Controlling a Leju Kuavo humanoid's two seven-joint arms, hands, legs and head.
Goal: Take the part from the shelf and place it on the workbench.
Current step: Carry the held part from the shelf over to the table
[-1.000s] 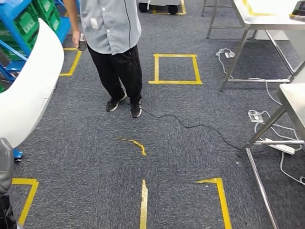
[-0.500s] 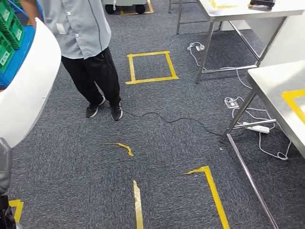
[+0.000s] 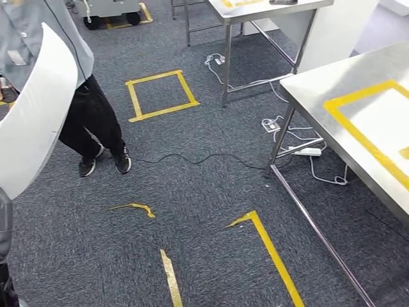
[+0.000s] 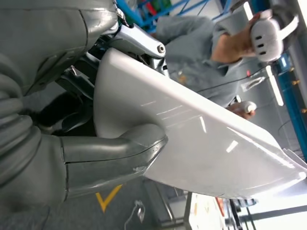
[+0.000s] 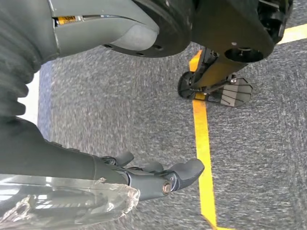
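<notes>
The part (image 3: 34,115) is a large white curved panel, held up at the left edge of the head view. In the left wrist view my left hand (image 4: 94,148) grips the panel (image 4: 203,143), its thumb pressed on the near face and darker fingers behind the edge. The steel workbench (image 3: 333,80) with a yellow tape rectangle (image 3: 366,137) stands at the right, well apart from the panel. My right hand (image 5: 155,175) hangs over the carpet with its fingers stretched out and nothing in them.
A person (image 3: 91,115) in a grey shirt and black trousers stands close behind the panel. A black cable (image 3: 202,158) crosses the carpet. A power strip with white leads (image 3: 303,151) lies under the workbench. Another steel table (image 3: 260,9) stands at the back.
The camera has swung right: the workbench now fills the right side and the person has slid towards the left edge. My left hand still holds the panel.
</notes>
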